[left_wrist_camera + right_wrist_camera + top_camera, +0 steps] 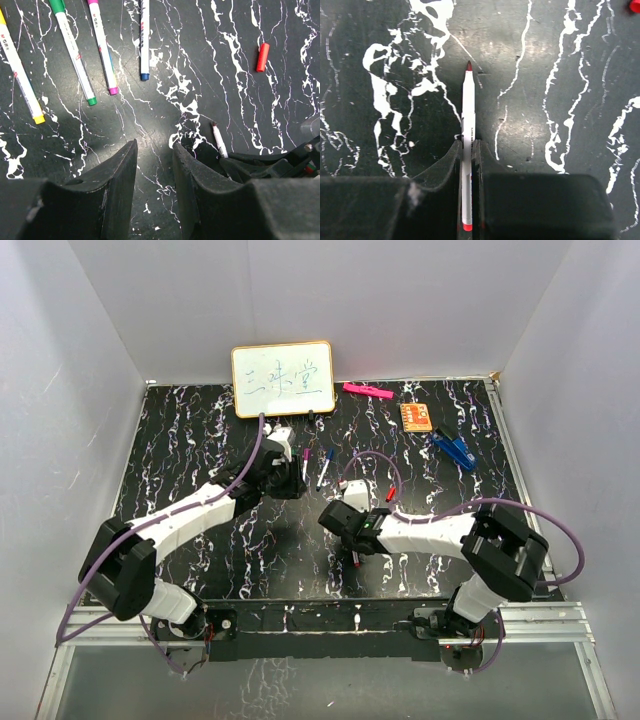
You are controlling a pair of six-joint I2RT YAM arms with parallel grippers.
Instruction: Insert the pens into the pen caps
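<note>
Red-tipped, the pen (pixel 468 100) sat clamped in the right tool (pixel 468 144); the left tool (pixel 154 147) gaped empty. The tip needed squaring to the red cap (pixel 262 57).

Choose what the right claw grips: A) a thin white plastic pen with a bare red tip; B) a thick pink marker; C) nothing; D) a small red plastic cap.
A: the right wrist view shows the right claw shut on the thin white plastic pen, its red tip uncapped.
</note>
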